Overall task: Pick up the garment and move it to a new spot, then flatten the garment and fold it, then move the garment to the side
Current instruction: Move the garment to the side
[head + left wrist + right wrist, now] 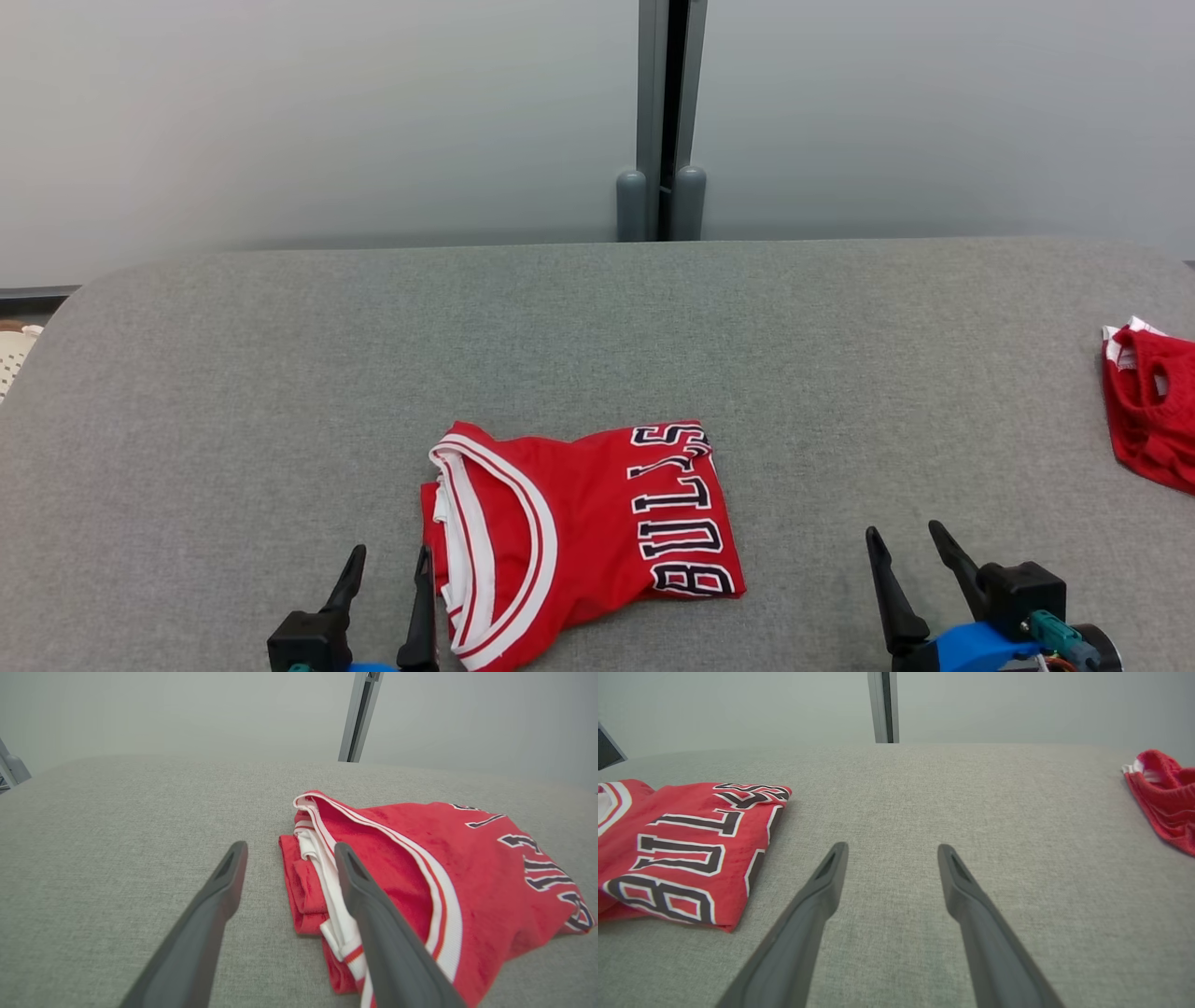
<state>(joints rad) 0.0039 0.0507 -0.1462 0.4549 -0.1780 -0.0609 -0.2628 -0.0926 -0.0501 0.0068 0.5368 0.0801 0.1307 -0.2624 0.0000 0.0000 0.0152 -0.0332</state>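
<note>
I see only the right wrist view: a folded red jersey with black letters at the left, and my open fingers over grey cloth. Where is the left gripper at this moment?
Observer: The left gripper is at the left edge of the folded red jersey, with its fingers open.
Operator: Does it touch the jersey?
Observer: In the left wrist view the finger nearer the jersey overlaps the white-striped trim. I cannot tell if there is contact.
Operator: How does that edge look?
Observer: Several red and white layers are stacked there, and their edges are not flush.
</note>
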